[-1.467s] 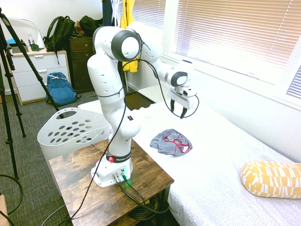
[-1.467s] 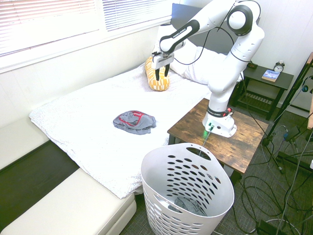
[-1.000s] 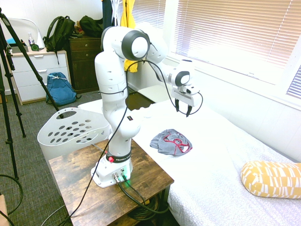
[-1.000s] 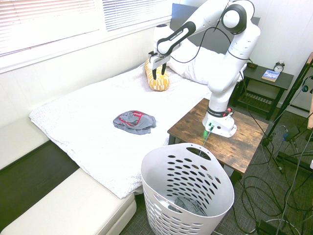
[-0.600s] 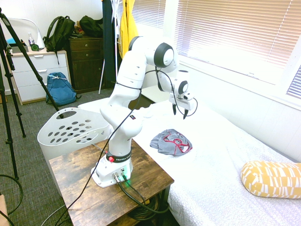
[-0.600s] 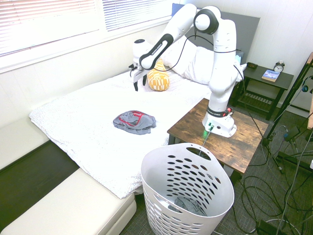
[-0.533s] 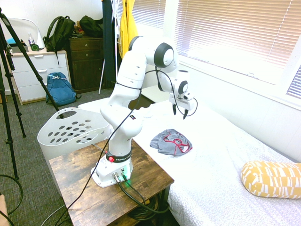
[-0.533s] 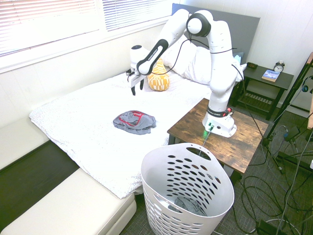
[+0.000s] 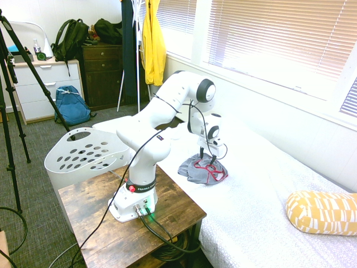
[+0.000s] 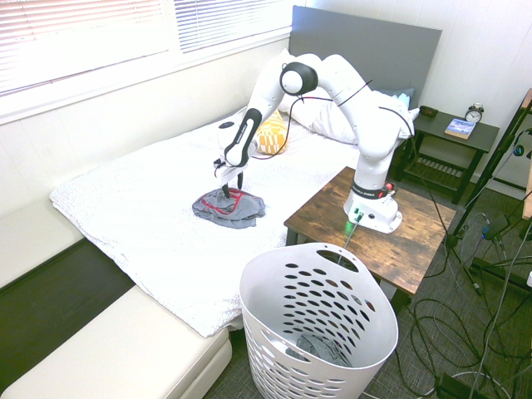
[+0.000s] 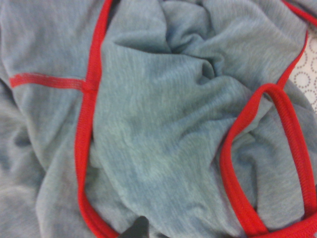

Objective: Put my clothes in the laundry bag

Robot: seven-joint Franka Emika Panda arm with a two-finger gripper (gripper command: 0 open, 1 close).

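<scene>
Step in hand, as judged: grasping the grey garment (image 10: 229,208), which lies crumpled on the bed (image 10: 141,224). The gripper (image 10: 233,188), fingers spread, is positioned at the cloth. The next move requires closure on a fold, then transfer to the laundry basket (image 10: 317,324). Fingertip contact cannot be confirmed; dark fabric inside the basket is indistinct.

bed (image 10: 150,183): white patterned cover | on it: crumpled grey garment with red trim (image 10: 241,214), lying flat | also on it: yellow-and-white patterned pillow (image 9: 323,213), well apart from the garment | white pillows (image 10: 337,119) near the headboard (image 10: 366,50)
</scene>
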